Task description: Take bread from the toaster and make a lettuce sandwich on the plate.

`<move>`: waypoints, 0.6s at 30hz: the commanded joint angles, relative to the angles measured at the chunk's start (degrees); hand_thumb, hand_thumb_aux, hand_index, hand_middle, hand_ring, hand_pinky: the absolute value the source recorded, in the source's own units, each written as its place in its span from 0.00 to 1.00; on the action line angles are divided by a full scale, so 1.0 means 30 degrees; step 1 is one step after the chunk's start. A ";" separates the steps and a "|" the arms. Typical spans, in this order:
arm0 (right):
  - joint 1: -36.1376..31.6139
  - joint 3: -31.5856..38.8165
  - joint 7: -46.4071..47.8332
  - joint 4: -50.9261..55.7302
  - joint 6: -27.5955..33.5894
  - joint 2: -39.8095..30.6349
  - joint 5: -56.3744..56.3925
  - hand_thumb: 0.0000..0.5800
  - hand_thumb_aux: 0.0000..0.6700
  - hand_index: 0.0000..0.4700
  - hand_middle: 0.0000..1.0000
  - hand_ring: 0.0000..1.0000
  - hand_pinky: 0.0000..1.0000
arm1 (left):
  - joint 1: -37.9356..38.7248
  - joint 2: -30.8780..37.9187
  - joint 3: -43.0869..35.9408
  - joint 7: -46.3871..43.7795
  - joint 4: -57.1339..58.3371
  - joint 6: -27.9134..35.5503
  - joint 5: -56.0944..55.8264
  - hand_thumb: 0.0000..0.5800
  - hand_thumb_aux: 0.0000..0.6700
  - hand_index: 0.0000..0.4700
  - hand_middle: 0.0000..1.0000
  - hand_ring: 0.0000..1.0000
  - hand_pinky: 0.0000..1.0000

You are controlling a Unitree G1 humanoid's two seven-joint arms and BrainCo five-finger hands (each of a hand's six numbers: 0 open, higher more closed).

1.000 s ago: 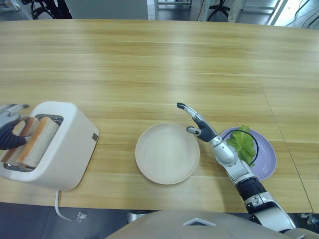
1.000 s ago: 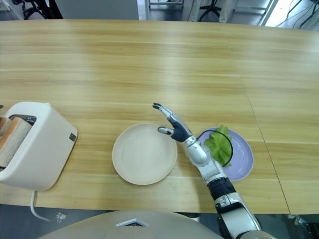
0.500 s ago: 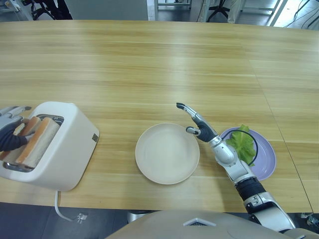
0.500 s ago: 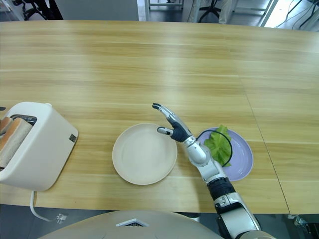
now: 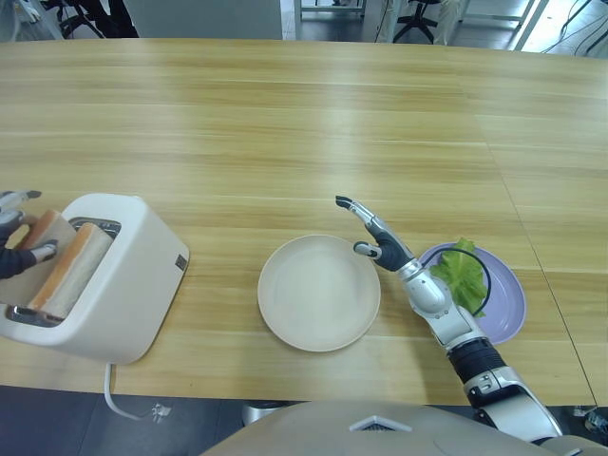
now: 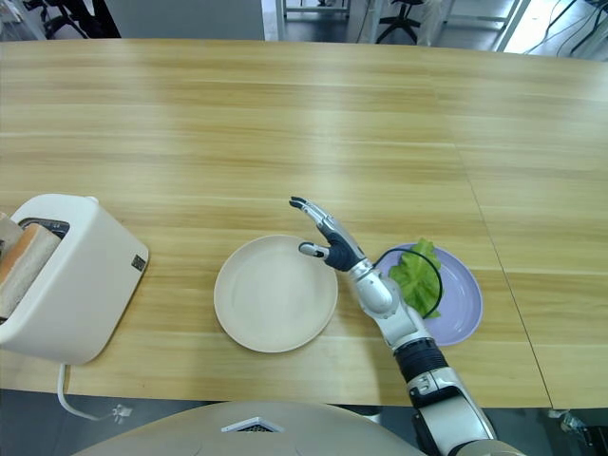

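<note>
We see dark fingers (image 5: 356, 209) on our right hand (image 5: 377, 243), a rounded silver forearm (image 5: 432, 299), a black cuff (image 5: 475, 359) and a thin black cable (image 5: 489, 278) loop; our left hand (image 5: 13, 249) is dark grey.

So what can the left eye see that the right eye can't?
Left eye view: the left hand gripping a slice in the toaster, with a second slice beside it. Right eye view: more table past the purple plate. Both: the toaster, the empty plate, the open right hand by its rim, and lettuce on the purple plate.
</note>
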 commanded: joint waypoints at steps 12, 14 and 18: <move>-0.0125 0.0094 -0.0181 0.0399 0.0003 0.0104 -0.0252 0.00 0.00 0.00 0.00 0.00 0.00 | -0.0882 0.0452 0.1897 -0.0558 -0.0484 -0.1105 -0.1073 1.00 1.00 0.98 0.00 0.00 0.00; -0.0132 0.0090 -0.0205 0.0433 -0.0028 0.0112 -0.0248 0.00 0.00 0.00 0.00 0.00 0.00 | -0.1065 0.0575 0.2088 -0.0363 -0.0512 -0.1338 -0.0813 1.00 1.00 0.98 0.00 0.00 0.00; -0.0072 0.0101 -0.0245 0.0401 -0.0030 0.0142 -0.0260 0.00 0.00 0.00 0.00 0.00 0.00 | -0.1749 0.0867 0.2481 0.0444 -0.0467 -0.1713 -0.0130 1.00 1.00 0.98 0.00 0.00 0.00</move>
